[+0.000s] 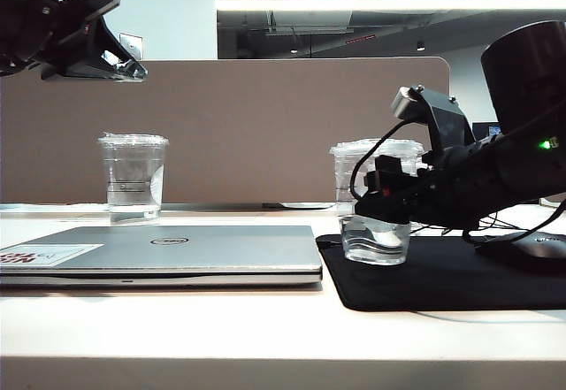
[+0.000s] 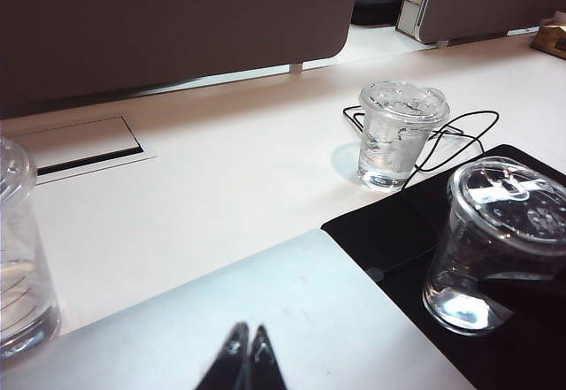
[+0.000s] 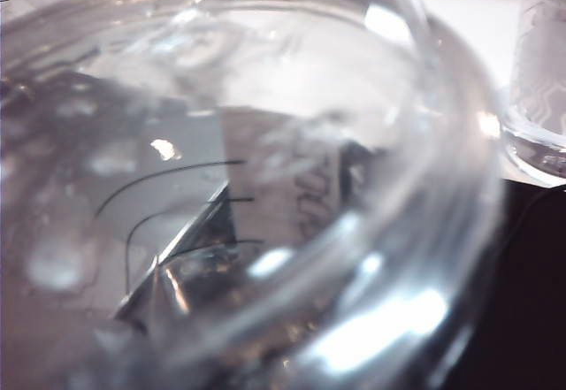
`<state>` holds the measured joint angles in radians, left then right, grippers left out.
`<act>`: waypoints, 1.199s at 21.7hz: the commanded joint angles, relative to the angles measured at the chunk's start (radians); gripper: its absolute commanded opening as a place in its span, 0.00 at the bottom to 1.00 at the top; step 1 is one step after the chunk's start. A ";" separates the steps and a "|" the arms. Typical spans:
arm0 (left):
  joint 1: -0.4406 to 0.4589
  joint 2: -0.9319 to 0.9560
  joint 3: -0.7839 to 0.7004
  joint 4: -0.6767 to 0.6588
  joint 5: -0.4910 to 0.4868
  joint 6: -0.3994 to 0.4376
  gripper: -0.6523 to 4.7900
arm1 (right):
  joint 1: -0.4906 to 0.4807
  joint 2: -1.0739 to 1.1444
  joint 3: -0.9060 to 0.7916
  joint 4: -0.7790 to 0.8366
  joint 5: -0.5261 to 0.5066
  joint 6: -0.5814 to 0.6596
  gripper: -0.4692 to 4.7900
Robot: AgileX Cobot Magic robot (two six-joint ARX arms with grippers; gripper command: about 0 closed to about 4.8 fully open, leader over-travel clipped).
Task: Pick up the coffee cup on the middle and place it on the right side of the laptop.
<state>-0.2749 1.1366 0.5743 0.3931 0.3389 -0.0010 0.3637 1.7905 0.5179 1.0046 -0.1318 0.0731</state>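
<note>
the silver dell laptop (image 1: pixel 164 253) lies closed on the pale worktop (image 1: pixel 265 337), a white-and-red sticker (image 1: pixel 49 255) at its left corner, and a clear ringed cup (image 1: pixel 133 178) with water in it stands behind it near a brown partition (image 1: pixel 265 125). just right of the laptop the coffee cup (image 1: pixel 376 241) stands on a black mat (image 1: pixel 442 279), with the right gripper (image 1: pixel 382 197) around its middle from the right; whether the jaws press it cannot be told, and another clear lidded cup (image 1: pixel 354 162) shows behind them. the left gripper (image 1: pixel 119 65) hangs high at the upper left, well apart from everything, its jaw state unclear.
</note>
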 commanded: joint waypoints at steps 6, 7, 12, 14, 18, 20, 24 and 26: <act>0.000 -0.003 0.002 0.013 0.002 -0.003 0.11 | 0.000 -0.001 0.002 0.018 -0.005 0.005 0.92; 0.000 -0.003 0.002 0.013 0.002 -0.003 0.11 | 0.000 -0.003 0.002 0.018 -0.004 0.005 0.95; 0.000 -0.003 0.002 0.013 0.002 -0.003 0.11 | 0.000 -0.028 0.001 -0.001 -0.001 0.005 1.00; 0.000 -0.003 0.002 0.013 0.002 -0.003 0.11 | 0.000 -0.050 -0.001 -0.031 0.000 0.005 1.00; 0.000 -0.003 0.002 0.013 0.002 -0.003 0.11 | 0.000 -0.143 -0.043 -0.103 0.003 0.005 1.00; 0.000 -0.003 0.002 0.013 0.002 -0.003 0.11 | 0.000 -0.185 -0.073 -0.119 0.003 0.005 1.00; 0.000 -0.006 0.002 0.013 0.002 -0.003 0.11 | 0.000 -0.275 -0.134 -0.163 0.003 0.006 1.00; 0.000 -0.011 0.002 0.013 0.002 -0.003 0.11 | 0.000 -0.333 -0.171 -0.172 0.003 0.011 1.00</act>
<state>-0.2749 1.1339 0.5743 0.3931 0.3389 -0.0010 0.3641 1.4883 0.3626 0.8242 -0.1310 0.0784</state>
